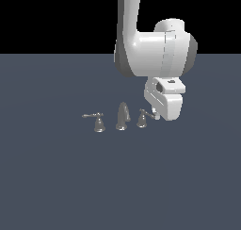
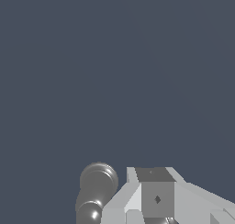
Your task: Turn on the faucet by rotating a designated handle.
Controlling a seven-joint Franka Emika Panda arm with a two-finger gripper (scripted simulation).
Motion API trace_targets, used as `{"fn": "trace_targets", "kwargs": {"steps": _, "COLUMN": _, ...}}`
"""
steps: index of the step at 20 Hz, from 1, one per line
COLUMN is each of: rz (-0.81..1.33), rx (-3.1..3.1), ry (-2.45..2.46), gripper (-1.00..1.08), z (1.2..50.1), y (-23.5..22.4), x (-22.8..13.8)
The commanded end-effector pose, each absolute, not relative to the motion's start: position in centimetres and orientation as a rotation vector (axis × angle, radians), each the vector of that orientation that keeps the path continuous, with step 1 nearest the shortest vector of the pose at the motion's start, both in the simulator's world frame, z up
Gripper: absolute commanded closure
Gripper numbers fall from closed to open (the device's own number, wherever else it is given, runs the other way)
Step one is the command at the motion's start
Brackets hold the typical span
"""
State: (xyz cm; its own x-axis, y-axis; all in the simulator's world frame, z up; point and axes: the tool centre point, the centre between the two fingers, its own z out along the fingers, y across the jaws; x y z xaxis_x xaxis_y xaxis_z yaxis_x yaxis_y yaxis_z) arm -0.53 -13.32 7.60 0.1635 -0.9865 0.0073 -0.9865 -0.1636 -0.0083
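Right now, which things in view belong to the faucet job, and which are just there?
Job:
- faucet
- handle, lever towards the exterior view's right
- claw, beside that lever; cannot tell if open

Just there:
- twin handle, lever towards the exterior view's left
- floor

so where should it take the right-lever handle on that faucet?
Best guess: the thin lever, not the bell base. It sticks out toward the exterior view's right, where the gripper already sits, so come from that side and above. The lever's far end gives the most turning leverage; the flared base would likely slip.
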Motion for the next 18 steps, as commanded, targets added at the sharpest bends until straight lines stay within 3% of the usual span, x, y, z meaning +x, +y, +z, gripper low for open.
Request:
{"fn": "trace_targets", "kwargs": {"steps": 1, "rz": -0.007, "rx": -2.41, "ry": 2.011, "gripper": 1.08, "z": 7.6, "y": -11.6, "x": -1.1}}
{"fn": "trace_targets", "kwargs": {"steps": 7, "rz": -0.001, "rx": -2.41, "ry": 2.015, "gripper": 1.08, "z": 7.7, "y": -10.3, "x": -2.6}}
{"fn": "trace_targets", "kwargs": {"steps": 8, "rz": -0.01, "rx": -2.383, "ry": 2.053, "gripper": 1.08, "z": 7.6, "y": -12.3, "x": -2.5}}
{"fn": "trace_targets", "kwargs": {"steps": 18, "rz": 0.0, "rx": -2.41, "ry": 2.016, "gripper": 1.08, "z": 7.7, "y": -5.8, "x": -1.8}}
